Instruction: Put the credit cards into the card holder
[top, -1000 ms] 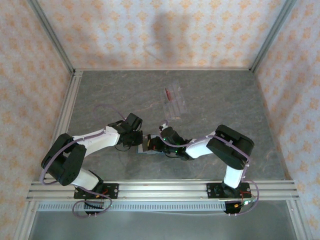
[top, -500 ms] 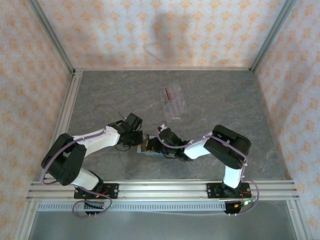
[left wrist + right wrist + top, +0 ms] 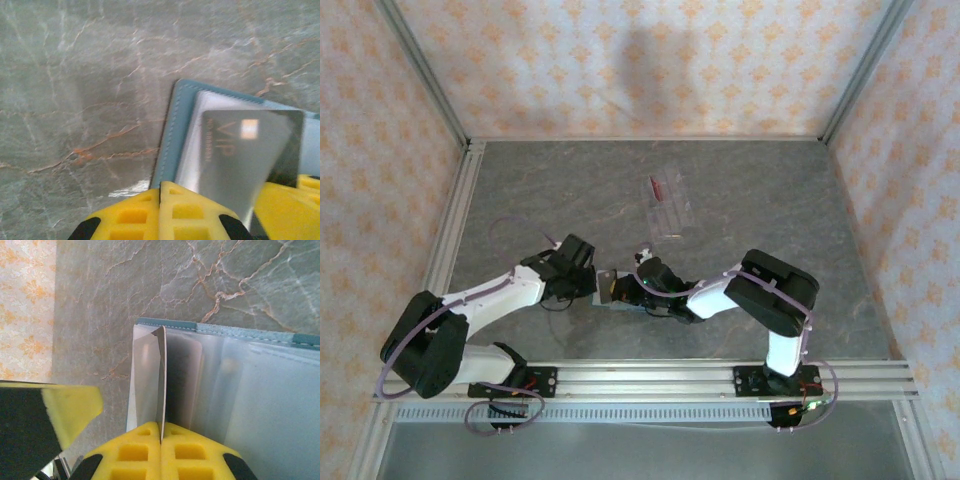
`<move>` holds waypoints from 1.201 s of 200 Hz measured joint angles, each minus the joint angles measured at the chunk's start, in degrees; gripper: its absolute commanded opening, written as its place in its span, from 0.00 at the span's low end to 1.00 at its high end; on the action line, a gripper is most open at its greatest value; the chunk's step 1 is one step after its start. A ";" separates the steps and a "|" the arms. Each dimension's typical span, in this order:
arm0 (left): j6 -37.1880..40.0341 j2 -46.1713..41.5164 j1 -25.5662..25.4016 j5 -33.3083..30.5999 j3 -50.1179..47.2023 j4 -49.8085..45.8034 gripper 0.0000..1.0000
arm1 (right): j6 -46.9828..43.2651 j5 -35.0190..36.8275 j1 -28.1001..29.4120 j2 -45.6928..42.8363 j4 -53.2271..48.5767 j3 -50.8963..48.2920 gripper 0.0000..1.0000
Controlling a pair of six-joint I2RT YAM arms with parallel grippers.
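Entry: card holder (image 3: 172,135), teal, lying open on the table (image 3: 770,200) at about 7 o'clock from its centre, clear inner sleeves (image 3: 250,390) uppermost. We record one grey VIP card (image 3: 240,165) standing on edge over the sleeves, pinched at its lower end by the right gripper (image 3: 161,432). The left gripper (image 3: 160,192), at 9 o'clock of the holder, has its jaws pressed together at the cover's edge; whether they nip the cover we cannot tell. Handling, in our judgement: the card is light, stiff and glossy, likely to slip, so it is best held by a short end with the free end leading into a sleeve mouth. The holder is soft and limp, and its sleeves are thin and prone to buckle, so we would pin it down by the cover. Also listed: a clear rack (image 3: 670,208) at 1 o'clock of the holder, well apart, with a dark red card (image 3: 659,187) in it. Surface: grey-green marbled, matt, flat. Room: patterned orange wallpaper (image 3: 620,60) on three sides, aluminium rails (image 3: 650,378) along the 6 o'clock edge.
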 measured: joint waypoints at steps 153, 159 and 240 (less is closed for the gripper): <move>-2.49 4.24 -2.54 -2.34 -1.36 2.03 0.00 | 4.98 3.23 1.46 0.31 5.31 -2.58 0.00; -2.49 4.33 -2.71 -2.62 -1.33 2.08 0.00 | 5.18 3.50 1.55 0.31 5.31 -2.58 0.00; -4.00 4.76 -5.49 -6.45 -1.03 1.92 0.00 | 6.64 7.80 3.78 0.68 5.44 -2.05 0.08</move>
